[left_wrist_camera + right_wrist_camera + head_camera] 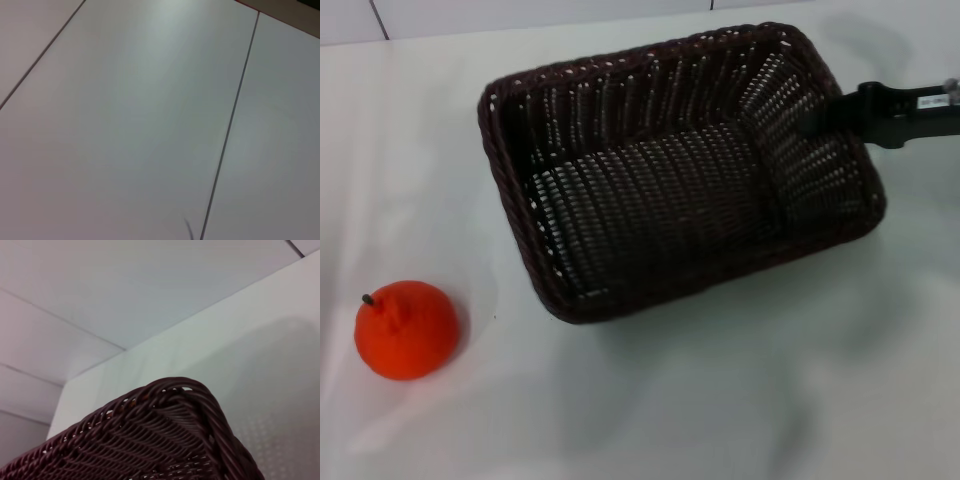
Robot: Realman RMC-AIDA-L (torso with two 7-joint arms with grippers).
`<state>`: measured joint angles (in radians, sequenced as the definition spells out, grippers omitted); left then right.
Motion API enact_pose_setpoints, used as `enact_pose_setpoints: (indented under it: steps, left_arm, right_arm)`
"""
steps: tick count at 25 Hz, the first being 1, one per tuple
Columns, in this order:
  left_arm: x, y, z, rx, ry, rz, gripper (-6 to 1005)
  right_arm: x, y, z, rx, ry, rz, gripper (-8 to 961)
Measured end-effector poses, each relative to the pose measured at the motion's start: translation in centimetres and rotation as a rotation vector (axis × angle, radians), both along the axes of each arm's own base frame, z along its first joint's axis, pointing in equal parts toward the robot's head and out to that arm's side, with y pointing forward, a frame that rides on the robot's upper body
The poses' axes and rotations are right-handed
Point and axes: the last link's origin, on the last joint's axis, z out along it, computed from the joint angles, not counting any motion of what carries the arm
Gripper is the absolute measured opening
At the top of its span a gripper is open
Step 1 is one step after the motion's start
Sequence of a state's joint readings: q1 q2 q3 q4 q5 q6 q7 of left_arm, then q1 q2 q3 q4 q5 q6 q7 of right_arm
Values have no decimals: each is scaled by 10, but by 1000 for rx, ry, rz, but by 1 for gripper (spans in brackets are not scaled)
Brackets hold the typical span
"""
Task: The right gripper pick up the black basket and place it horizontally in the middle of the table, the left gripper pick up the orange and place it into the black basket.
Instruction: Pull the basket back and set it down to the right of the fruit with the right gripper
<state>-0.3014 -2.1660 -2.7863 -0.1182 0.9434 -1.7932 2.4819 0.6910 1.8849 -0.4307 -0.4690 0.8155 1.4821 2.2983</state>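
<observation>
The black basket (pixel 670 180) is held tilted over the middle of the white table (pixel 740 400), turned at a slant, open side up and empty. My right gripper (pixel 817 120) reaches in from the right and clamps the rim of the basket's right-hand short wall. The right wrist view shows a rounded corner of the basket's braided rim (pixel 170 410) close up. The orange (pixel 406 329) stands on the table at the near left, stem up, well apart from the basket. My left gripper is out of view; its wrist view shows only bare white panels (pixel 150 125).
A white panelled wall (pixel 520 15) runs behind the table's far edge. Bare tabletop lies between the orange and the basket and in front of the basket.
</observation>
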Motion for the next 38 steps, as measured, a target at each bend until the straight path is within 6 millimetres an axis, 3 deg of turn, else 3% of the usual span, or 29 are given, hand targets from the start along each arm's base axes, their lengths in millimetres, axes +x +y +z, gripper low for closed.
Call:
enact_pose_setpoints:
  steps: [12,26,34,38]
  left_arm:
    - [-2,-1,-1,-5,0,9,887]
    - [-2,-2,-2,-10,0,11,887]
    - [-3,-6,-7,-73,26,-2,887]
    - [-6,-12,-11,-178,78,-36,883]
  right_arm:
    - [-9,6,-39,14,48,-115,185]
    - [-8,3,-48,35,95,-153,234]
    - [-6,4,-44,42,91,-153,560]
    - [-3,7,-32,81,82,-150,680]
